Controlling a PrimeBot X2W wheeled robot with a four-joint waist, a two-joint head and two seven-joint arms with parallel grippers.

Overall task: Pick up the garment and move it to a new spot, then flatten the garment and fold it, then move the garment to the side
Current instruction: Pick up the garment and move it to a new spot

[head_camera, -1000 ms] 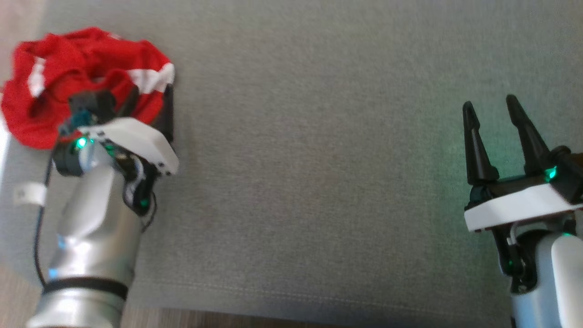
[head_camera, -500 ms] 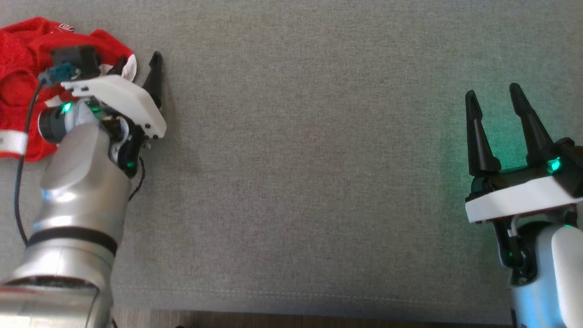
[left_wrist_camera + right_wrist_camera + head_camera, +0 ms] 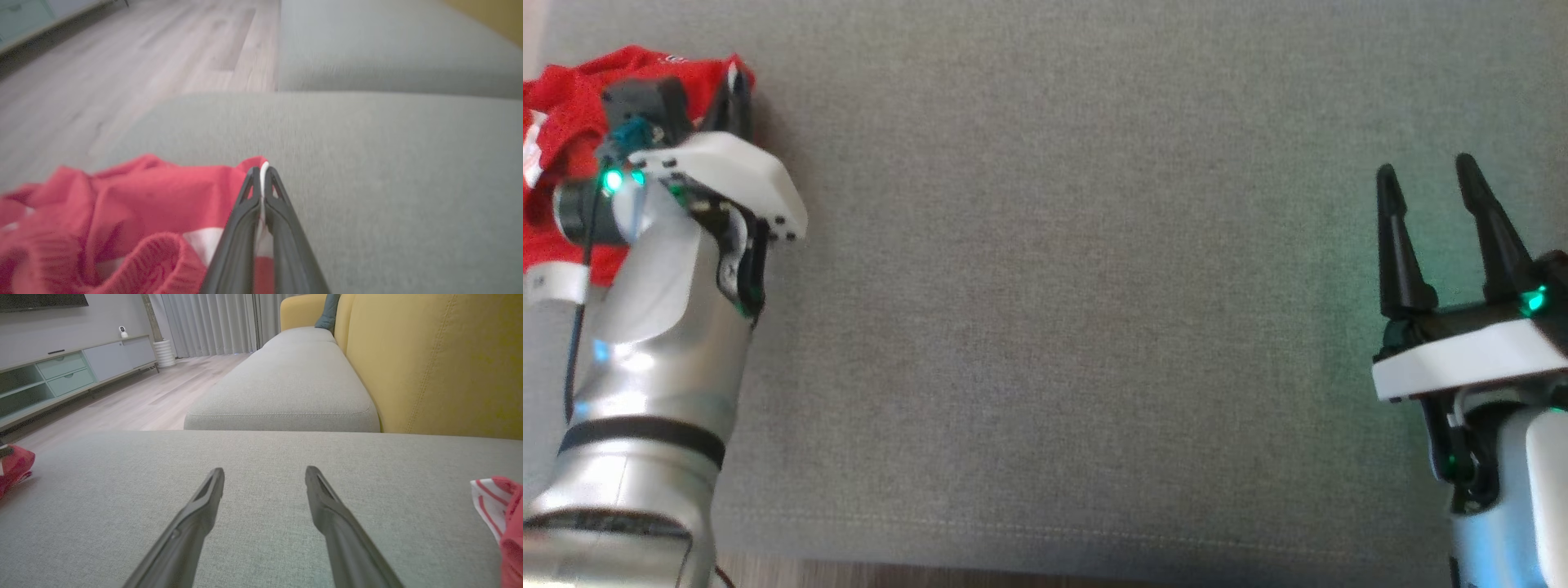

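The garment (image 3: 560,114), a crumpled red knit with white stripes, lay bunched at the far left corner of the grey seat cushion (image 3: 1054,286), close to the cushion's left edge. In the left wrist view the garment (image 3: 135,204) filled the lower left, its ribbed hem rolled up in the foreground.

You had the left claw (image 3: 737,94) closed on the garment's right-hand edge. Seen from its own wrist, the left claw (image 3: 261,171) had its two dark fingers pressed together with a thin white strip of the fabric pinched between the tips. Whether that edge was off the cushion I could not tell.

Your right claw (image 3: 1427,175) hung well apart from the garment, over the right side of the cushion, with its jaws spread wide and nothing between them. Its wrist view showed the right claw (image 3: 264,473) above bare grey fabric, a bit of the red garment (image 3: 14,465) at that view's left edge, and another piece of red-and-white cloth (image 3: 500,514) at its right edge.

Beyond the cushion you could see a second grey seat cushion (image 3: 286,384), a yellow backrest (image 3: 429,363), pale wooden floor (image 3: 122,61) and a low cabinet (image 3: 61,371) along the wall.
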